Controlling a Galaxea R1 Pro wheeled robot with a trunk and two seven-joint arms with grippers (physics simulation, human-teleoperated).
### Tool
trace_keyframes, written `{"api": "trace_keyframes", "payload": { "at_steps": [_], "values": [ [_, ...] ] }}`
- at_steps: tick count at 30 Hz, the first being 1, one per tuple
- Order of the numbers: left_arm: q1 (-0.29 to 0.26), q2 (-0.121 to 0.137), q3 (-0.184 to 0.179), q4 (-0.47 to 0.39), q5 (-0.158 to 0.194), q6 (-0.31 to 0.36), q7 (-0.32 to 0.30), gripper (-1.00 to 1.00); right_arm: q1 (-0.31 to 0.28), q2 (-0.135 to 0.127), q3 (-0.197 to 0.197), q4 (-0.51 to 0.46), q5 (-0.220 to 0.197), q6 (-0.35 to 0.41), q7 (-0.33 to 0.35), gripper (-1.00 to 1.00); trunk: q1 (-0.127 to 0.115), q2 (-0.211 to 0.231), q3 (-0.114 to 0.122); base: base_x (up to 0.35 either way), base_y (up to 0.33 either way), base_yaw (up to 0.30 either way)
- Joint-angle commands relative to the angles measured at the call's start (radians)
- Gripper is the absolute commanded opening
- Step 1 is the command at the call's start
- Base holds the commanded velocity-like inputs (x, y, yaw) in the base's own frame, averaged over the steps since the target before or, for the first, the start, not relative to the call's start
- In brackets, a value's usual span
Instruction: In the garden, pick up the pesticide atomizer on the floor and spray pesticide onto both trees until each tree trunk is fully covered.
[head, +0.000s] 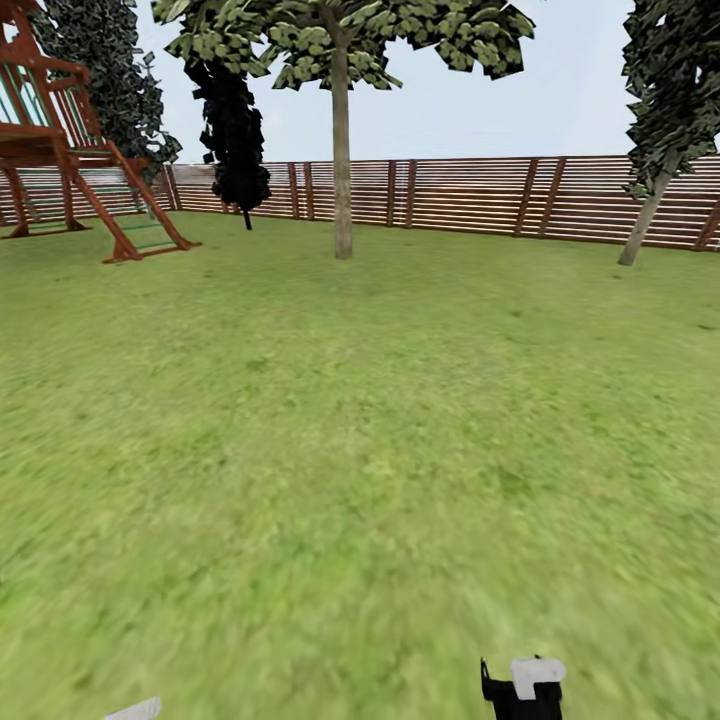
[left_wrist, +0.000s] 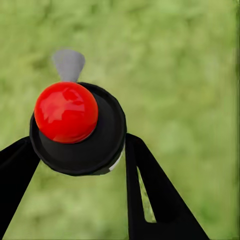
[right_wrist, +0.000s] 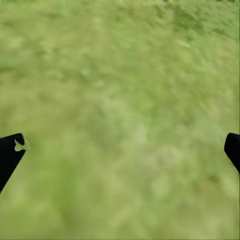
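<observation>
Between the left tool (left_wrist: 75, 165) fingers, the gripped atomizer (left_wrist: 77, 127) shows no label; right tool (right_wrist: 120, 150) open

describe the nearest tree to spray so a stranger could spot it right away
Start at the brown slatted fence along the far edge of the lawn. Just in front of it, near the middle, stands a tree with an upright pale trunk. The right-hand tree leans; the near-black conifer beside the wooden play frame shows no pale trunk.
</observation>
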Motion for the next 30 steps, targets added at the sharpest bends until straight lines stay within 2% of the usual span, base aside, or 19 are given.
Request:
{"api": "trace_keyframes", "payload": {
  "at_steps": [1, 17, 30],
  "values": [
    [-0.001, 0.000, 0.007, 0.001, -0.003, -0.003, -0.001, -1.00, -0.001, -0.005, -0.005, -0.001, 0.008, -0.002, -0.008, 1.00, 0.000, 0.000, -0.001, 0.340, 0.000, 0.055],
    [0.000, -0.002, 0.006, 0.001, -0.004, -0.003, 0.000, -1.00, -0.001, -0.004, -0.005, -0.001, 0.009, -0.002, -0.010, 1.00, 0.000, 0.000, -0.004, 0.340, 0.000, 0.261],
    [0.008, -0.001, 0.007, 0.001, -0.003, -0.003, 0.000, -1.00, -0.001, 0.002, -0.003, 0.003, 0.009, -0.001, -0.007, 1.00, 0.000, 0.000, -0.005, 0.340, 0.000, -0.051]
  ]
}}
